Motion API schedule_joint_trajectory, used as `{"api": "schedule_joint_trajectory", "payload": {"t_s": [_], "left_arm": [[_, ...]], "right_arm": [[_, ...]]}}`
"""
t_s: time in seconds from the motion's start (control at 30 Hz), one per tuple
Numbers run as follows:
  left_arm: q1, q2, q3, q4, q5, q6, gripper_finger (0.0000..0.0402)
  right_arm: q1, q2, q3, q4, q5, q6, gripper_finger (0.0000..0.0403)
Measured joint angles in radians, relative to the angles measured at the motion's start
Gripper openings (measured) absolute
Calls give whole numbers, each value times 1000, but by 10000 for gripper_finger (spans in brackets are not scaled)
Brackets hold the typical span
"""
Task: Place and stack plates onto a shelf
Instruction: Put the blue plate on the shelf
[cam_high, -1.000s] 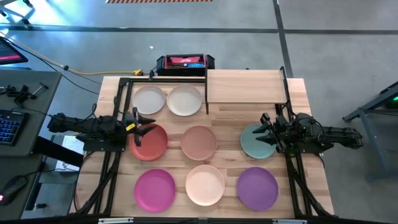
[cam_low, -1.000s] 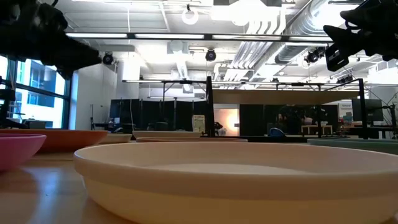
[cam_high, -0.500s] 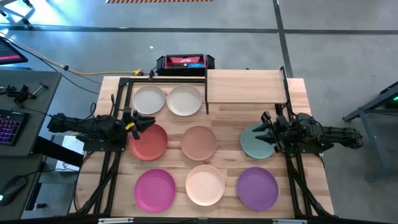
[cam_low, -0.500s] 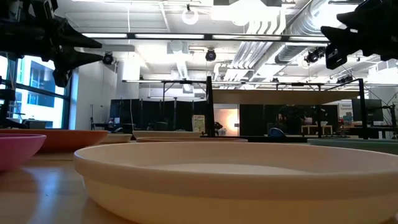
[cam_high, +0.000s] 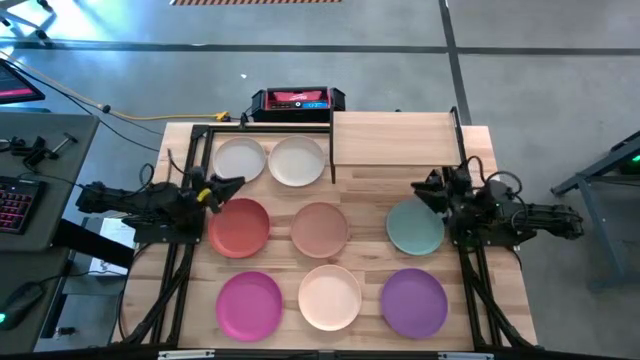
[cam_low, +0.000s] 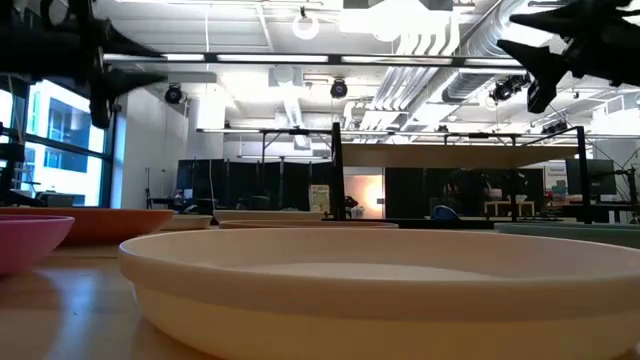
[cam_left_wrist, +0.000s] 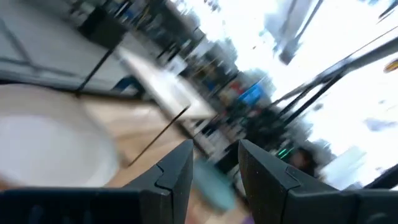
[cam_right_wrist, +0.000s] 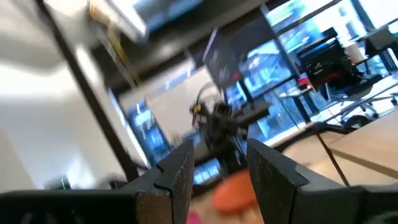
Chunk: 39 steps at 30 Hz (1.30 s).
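Note:
Several plates lie flat on the tabletop in three rows: white (cam_high: 240, 160) and cream (cam_high: 297, 160) at the back, coral red (cam_high: 240, 228), dusty pink (cam_high: 320, 228) and mint green (cam_high: 415, 228) in the middle, and magenta (cam_high: 250, 305), peach (cam_high: 330, 297) and purple (cam_high: 413, 302) in front. The light-wood shelf (cam_high: 395, 140) stands at the far right. My left gripper (cam_high: 232, 185) hovers open above the coral plate's far edge. My right gripper (cam_high: 422, 188) hovers open above the mint plate's far edge. Both are raised and hold nothing.
A red-and-black device (cam_high: 297, 100) sits just past the table's far edge. Black frame rails (cam_high: 190, 150) run along the table's left side and down both arms' bases. The peach plate (cam_low: 380, 280) fills the low view's foreground.
Both grippers have rolled at the wrist and tipped their fingers upward. Their tips have swung a little toward the table's far edge, off the middle of the coral and mint plates. No plate has moved.

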Motion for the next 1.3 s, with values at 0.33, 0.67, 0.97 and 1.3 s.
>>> {"api": "schedule_joint_trajectory", "payload": {"t_s": [0.33,0.67,0.97,1.3], "left_arm": [[0,0,43,394,-8,307,117],[0,56,301,139,1,473,117],[0,125,449,-10,-7,493,117],[0,162,463,-66,-9,531,117]], "right_arm": [[0,0,30,189,291,-37,135],[0,72,213,15,237,-64,135],[0,277,468,-401,218,-69,135],[0,475,659,-455,102,-257,135]]}}
